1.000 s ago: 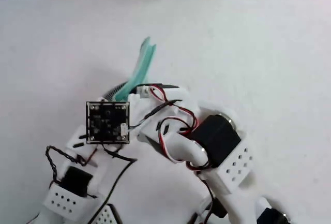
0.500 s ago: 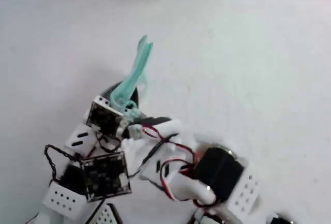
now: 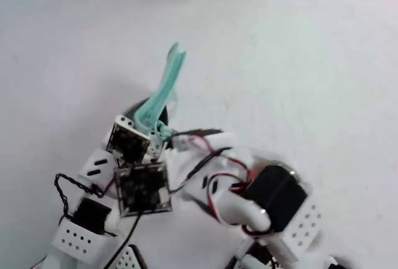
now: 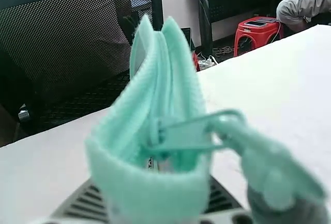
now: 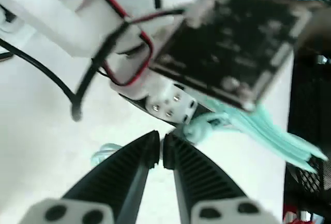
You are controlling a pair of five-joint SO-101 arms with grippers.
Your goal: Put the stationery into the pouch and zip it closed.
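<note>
A teal mesh pouch (image 3: 163,86) stands on its long edge left of the table's middle. My left gripper (image 3: 147,120) is shut on the pouch's near end. In the left wrist view the pouch (image 4: 155,105) rises between the jaws of the left gripper (image 4: 155,209). Its zipper slider and pull (image 4: 181,133) sit at the near end, and a teal tag (image 4: 269,175) trails off them. My right gripper (image 5: 160,151) hovers just short of the left arm's camera board (image 5: 232,43) with its fingers closed on the teal tag. A teal loop (image 5: 103,154) lies beside one finger.
Both arms crowd the near left of the white table (image 3: 298,64), and the right arm's black motor (image 3: 280,194) crosses toward the left. Red and black cables (image 3: 211,157) hang between them. A black mesh chair (image 4: 77,38) stands beyond the far edge.
The right arm's camera board drew back from over the pouch's near end toward the table's front edge, then shifted slightly right. The pouch tilted a little and stayed held.
</note>
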